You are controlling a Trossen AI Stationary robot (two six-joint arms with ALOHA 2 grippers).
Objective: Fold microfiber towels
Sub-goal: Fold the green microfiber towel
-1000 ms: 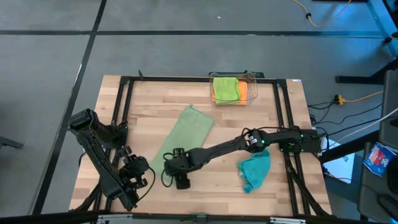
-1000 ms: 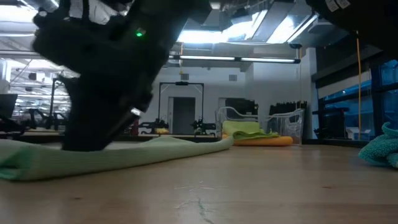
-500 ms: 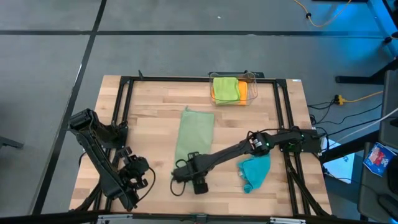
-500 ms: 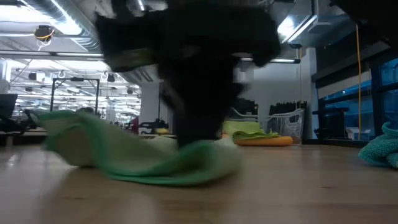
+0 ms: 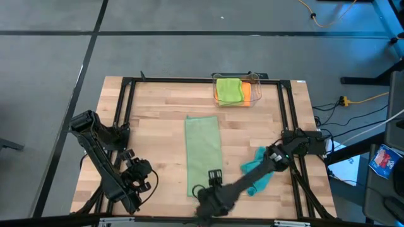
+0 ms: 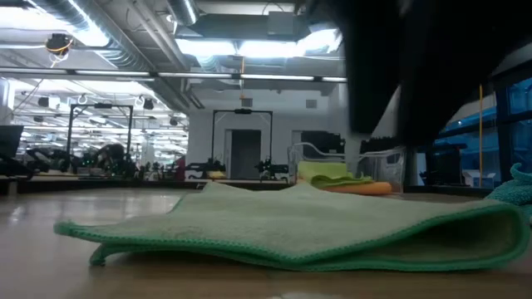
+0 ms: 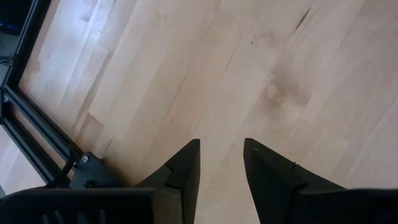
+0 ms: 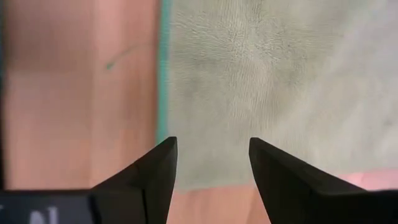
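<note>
The pale sage green towel (image 5: pixel 203 151) is laid as a long narrow strip in the middle of the bench (image 5: pixel 145 126), one short end toward the clear bin (image 5: pixel 238 90) and the other at the near edge. A doubled layer with a teal-stitched hem is seen in the low view, its upper layer lifted a little at the fold.

A slip of that loose upper layer is judged the main risk: if the near end is nudged or dragged by the right claw (image 5: pixel 213 180), the edges could be pulled out of line and the fold opened. A pinch that catches only one layer would cause the same fault. The near end lies close to the bench edge, so it could be drawn over it.

The right claw hangs over the near end of the strip, its jaws parted and nothing held between them. In its wrist view the cloth and its hem are seen beyond the fingertips (image 8: pixel 163 155).

The crumpled teal towel (image 5: pixel 257 171) lies near the right side. The lime green towel (image 5: pixel 228 89) and the orange towel (image 5: pixel 246 93) are kept folded in the bin.

The left claw (image 7: pixel 221 149) waits over bare wood at the near left corner, parted and empty.
</note>
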